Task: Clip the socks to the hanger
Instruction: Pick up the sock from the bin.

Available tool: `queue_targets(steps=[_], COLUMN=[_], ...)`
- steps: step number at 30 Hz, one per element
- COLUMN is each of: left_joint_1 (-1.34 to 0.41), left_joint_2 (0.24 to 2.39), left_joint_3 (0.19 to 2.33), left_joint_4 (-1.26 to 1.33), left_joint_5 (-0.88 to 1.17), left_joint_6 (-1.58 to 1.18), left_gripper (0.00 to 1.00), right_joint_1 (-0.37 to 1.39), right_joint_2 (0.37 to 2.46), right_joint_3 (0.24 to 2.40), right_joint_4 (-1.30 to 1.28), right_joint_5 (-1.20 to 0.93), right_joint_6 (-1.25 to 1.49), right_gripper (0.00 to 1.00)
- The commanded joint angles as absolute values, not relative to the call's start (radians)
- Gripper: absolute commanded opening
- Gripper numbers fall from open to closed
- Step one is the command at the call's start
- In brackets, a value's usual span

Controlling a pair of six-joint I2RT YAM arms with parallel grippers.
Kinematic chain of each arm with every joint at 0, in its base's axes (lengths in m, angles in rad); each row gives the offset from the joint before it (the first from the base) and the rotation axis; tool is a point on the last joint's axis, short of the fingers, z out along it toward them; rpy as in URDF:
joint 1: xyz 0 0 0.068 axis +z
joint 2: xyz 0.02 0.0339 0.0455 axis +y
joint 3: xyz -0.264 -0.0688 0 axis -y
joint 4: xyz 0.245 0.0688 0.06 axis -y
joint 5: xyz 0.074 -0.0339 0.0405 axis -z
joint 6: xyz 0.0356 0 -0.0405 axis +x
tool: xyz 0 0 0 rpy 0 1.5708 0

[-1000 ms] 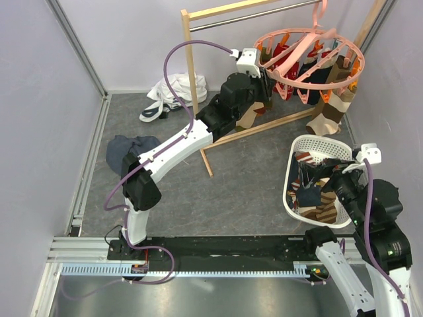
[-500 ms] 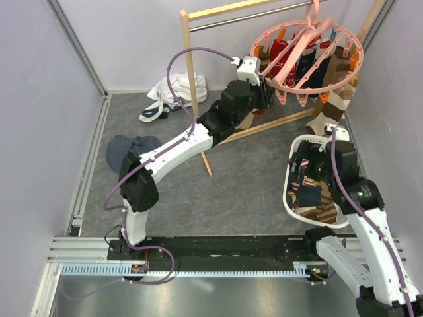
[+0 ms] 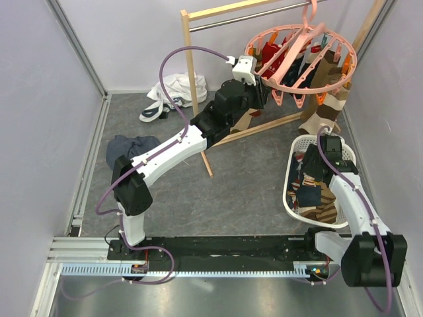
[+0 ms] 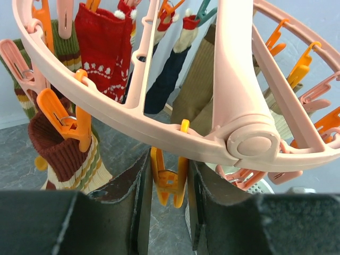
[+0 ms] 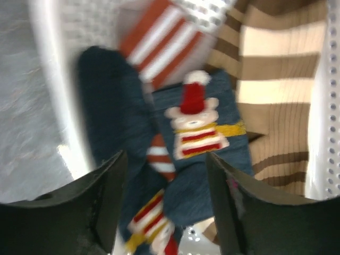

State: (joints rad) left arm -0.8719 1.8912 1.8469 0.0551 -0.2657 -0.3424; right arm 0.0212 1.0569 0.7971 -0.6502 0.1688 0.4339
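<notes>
The pink round hanger [image 3: 301, 56] hangs from the rail with several socks [image 3: 324, 112] clipped round its ring. My left gripper [image 3: 263, 84] reaches its near rim. In the left wrist view the hanger [image 4: 239, 106] fills the top, and my left gripper [image 4: 169, 159] is shut on an orange clip [image 4: 169, 183] that hangs from the ring. My right gripper [image 3: 309, 174] points down into the white basket [image 3: 289, 178]. In the right wrist view the right gripper [image 5: 165, 154] stands open just above a navy bear-patterned sock [image 5: 202, 133], with brown-and-cream socks [image 5: 276, 106] beside it.
The wooden-framed rail [image 3: 192, 59] stands at the back, its foot bar slanting across the floor. A white garment [image 3: 173, 92] lies behind it and a dark cloth bundle [image 3: 129, 148] lies at the left. The right wall runs close to the basket.
My right arm has swung forward and down over the basket, and its jaws have narrowed a little. The hanger has shifted left and tilted, with my left gripper still on its clip.
</notes>
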Motion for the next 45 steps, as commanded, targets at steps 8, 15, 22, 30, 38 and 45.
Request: queue_targets(steps=[8,15,22,30,38,45], left_joint_1=[-0.871,-0.871,-0.871,-0.871,-0.87,-0.871], left_joint_2=[1.841,1.847,1.845,1.85,1.844,1.833], left_joint_3=[1.832,1.842,1.845,1.871,1.873,1.878], left_joint_4=[0.066,0.061,0.037,0.008,0.006,-0.02], left_joint_5=[-0.265,-0.249,-0.242,-0.247,-0.258,-0.253], left_joint_6=[-0.308,-0.318,-0.327,-0.325,-0.324,-0.341], left_gripper=[0.02,0.02,0.02,0.02,0.02,0.02], right_joint_1=[-0.15,-0.155,-0.155,-0.155,-0.153,-0.143], right_joint_2=[1.203,1.298,1.258,1.157,0.95,0.81], right_joint_3=[0.66,0.634,0.589,0.549,0.569,0.656], right_joint_4=[-0.331,-0.265,-0.25,-0.261,-0.31,-0.363], right_joint_5=[0.104,0.121,0.112,0.081,-0.064,-0.185], right_joint_6=[0.508,0.5,0.496,0.485,0.474,0.44], right_gripper=[0.49,0.46,0.28,0.0,0.0,0.0])
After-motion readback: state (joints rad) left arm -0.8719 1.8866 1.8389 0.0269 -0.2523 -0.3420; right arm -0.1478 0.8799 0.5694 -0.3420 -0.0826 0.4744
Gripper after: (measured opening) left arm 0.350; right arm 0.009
